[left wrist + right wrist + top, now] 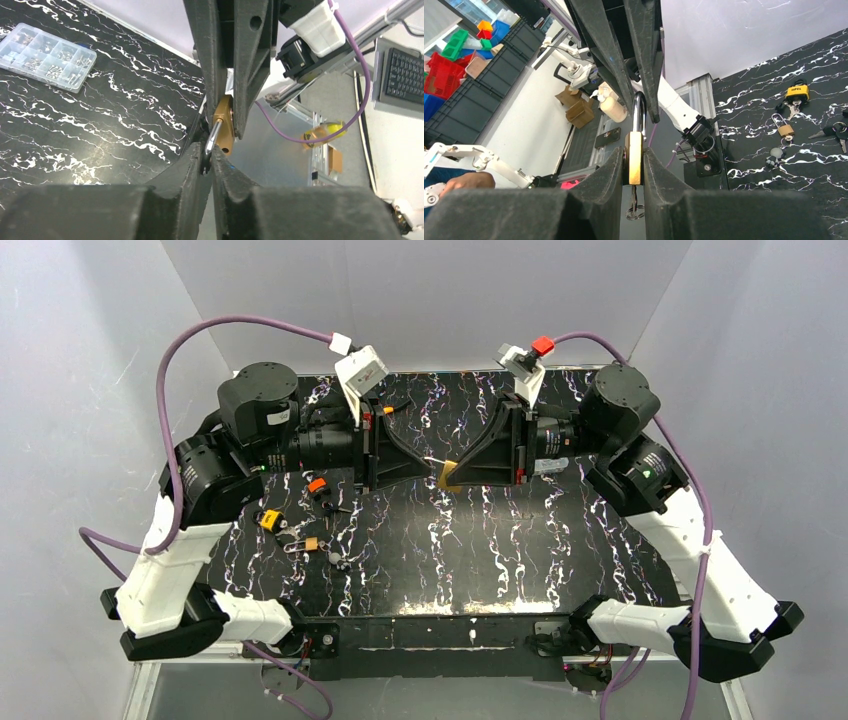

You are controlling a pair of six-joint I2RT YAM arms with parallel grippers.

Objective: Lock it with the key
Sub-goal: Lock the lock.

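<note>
A brass padlock [449, 477] hangs in the air above the middle of the black marbled table [480, 550], between my two grippers. My right gripper [634, 159] is shut on the padlock's brass body [634, 158]. A key [634, 200] with a ring sticks out of the body's underside, between the right fingers. The silver shackle [639, 112] points away from the body into my left gripper [210, 156]. In the left wrist view the left fingertips [196, 159] pinch the shackle's end [214, 139], just in front of the brass body [225, 125].
At the table's left lie a yellow-and-black padlock [270, 520], an orange-topped one [317, 485], a small brass padlock [311, 543] and loose keys [335, 558]. A clear compartment box [47, 56] of small parts rests on the table in the left wrist view.
</note>
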